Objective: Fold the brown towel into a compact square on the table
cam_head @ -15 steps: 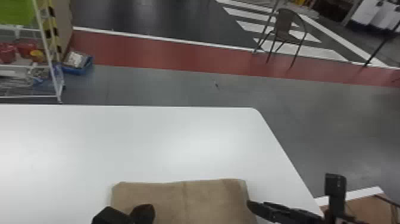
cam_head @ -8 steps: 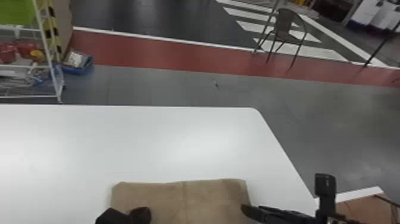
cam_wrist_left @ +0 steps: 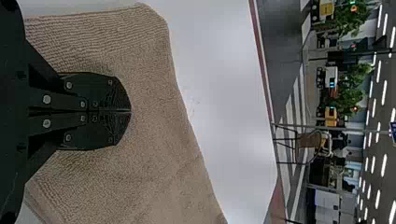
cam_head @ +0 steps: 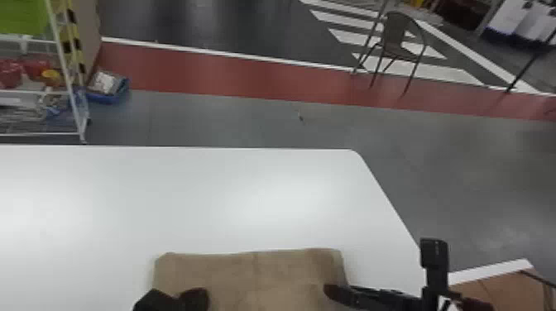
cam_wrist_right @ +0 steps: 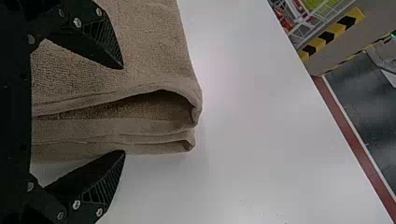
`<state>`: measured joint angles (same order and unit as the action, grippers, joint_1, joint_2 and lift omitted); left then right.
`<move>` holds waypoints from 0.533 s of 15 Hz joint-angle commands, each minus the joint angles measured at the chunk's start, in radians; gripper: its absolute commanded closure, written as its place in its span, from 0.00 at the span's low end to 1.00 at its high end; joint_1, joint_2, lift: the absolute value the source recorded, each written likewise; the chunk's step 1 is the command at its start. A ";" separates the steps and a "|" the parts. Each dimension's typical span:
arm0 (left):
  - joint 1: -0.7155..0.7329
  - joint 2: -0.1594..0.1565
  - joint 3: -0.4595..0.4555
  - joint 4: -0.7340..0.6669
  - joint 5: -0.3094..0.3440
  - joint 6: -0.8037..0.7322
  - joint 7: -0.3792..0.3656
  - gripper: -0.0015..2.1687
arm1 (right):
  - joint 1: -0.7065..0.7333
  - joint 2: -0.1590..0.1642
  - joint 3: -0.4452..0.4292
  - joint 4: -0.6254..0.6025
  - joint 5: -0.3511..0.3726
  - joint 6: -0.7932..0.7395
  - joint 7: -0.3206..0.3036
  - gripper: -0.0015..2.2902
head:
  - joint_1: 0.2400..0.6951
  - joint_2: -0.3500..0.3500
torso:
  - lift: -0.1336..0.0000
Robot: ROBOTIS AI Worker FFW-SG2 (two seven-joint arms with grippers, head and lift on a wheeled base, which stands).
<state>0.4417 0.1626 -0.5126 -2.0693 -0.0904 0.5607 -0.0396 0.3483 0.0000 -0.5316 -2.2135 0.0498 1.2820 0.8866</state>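
The brown towel point(cam_head: 264, 269) lies folded in layers near the table's front edge. Over its left part is my left gripper point(cam_head: 173, 298); in the left wrist view the left gripper point(cam_wrist_left: 130, 111) has its fingers pressed together above the towel point(cam_wrist_left: 154, 93), with no cloth visibly pinched. My right gripper point(cam_head: 345, 293) is at the towel's right side. The right wrist view has the right gripper point(cam_wrist_right: 124, 109) open, one finger over the top of the towel point(cam_wrist_right: 154, 51), the other beyond its layered side edge, beside the white surface. The stacked edge gapes slightly between the two fingers.
The white table point(cam_head: 207, 198) extends beyond and left of the towel, its right edge slanting near my right arm. A brown box-like surface point(cam_head: 496, 291) sits low at the right. Farther off stand a wire rack point(cam_head: 68, 82) and a chair point(cam_head: 397, 41).
My right gripper has moved left, its near finger now farther over the towel's right side. The left gripper has barely shifted, and the towel looks unmoved.
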 commanded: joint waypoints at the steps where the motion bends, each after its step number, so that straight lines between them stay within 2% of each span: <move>1: 0.000 -0.001 -0.001 0.005 -0.003 0.000 0.003 0.93 | -0.003 0.001 0.012 0.003 0.002 0.012 0.003 0.15 | 1.00 0.00 | 0.08; 4: -0.003 -0.003 -0.012 0.009 -0.022 0.003 0.009 0.93 | -0.002 0.001 0.018 -0.011 -0.002 0.034 0.017 0.23 | 1.00 0.00 | 0.08; 8: -0.009 -0.003 -0.014 0.021 -0.023 0.018 0.010 0.93 | 0.005 0.001 0.007 -0.043 -0.036 0.049 0.072 0.48 | 1.00 0.00 | 0.08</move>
<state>0.4346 0.1595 -0.5260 -2.0537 -0.1139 0.5725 -0.0290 0.3533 0.0000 -0.5191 -2.2488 0.0266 1.3264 0.9499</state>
